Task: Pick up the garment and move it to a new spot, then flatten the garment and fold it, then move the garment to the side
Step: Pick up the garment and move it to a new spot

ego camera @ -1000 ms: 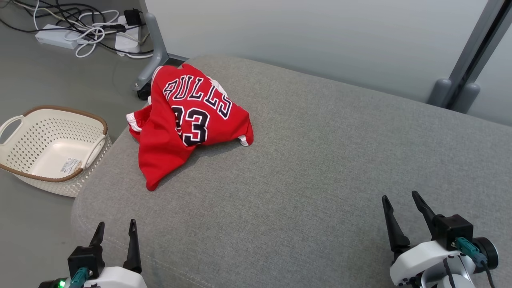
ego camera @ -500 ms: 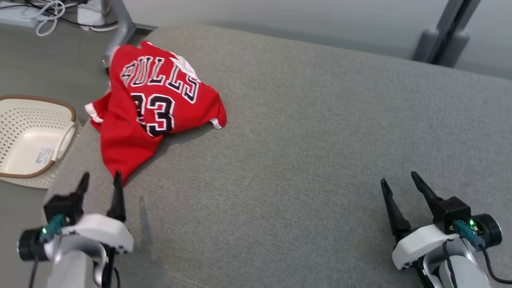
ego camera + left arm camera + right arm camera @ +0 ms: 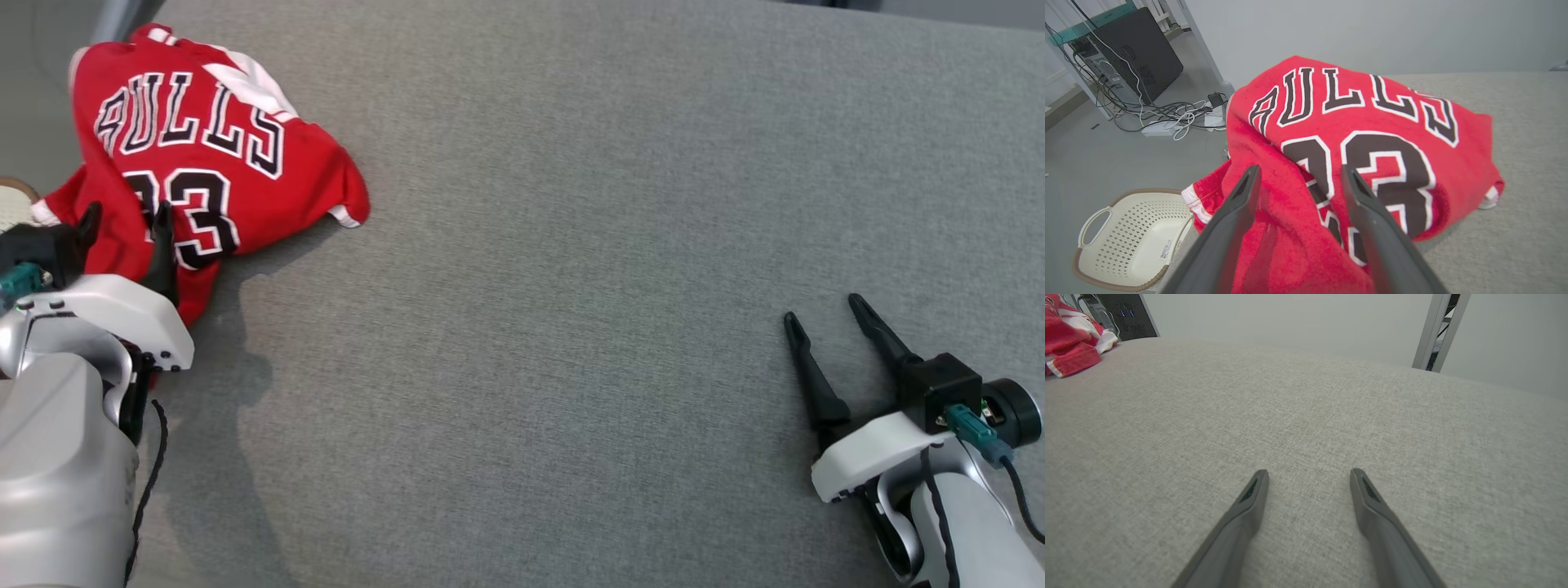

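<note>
The red jersey (image 3: 204, 139), printed with black-and-white "BULLS" lettering and the number 23, lies crumpled at the far left corner of the grey fabric-covered surface (image 3: 571, 245). Part of the cloth hangs over the left edge. The left jaws stand wide over the nearer part of the garment, holding nothing. In the left wrist view the two dark fingers (image 3: 1233, 220) flank a raised red fold beside the printed number, but whether they touch the cloth cannot be told. The right jaws are also spread wide and empty at the near right of the surface, well apart from the jersey, with their fingers (image 3: 804, 367) over bare grey fabric. In the right wrist view the jersey's trimmed hem (image 3: 1069, 355) shows at the far left. On the floor left of the surface sits a cream perforated basket (image 3: 1106, 245) with a brown rim, and beyond it a tangle of cables (image 3: 1167, 116) lies near a dark computer case (image 3: 1135, 53).
</note>
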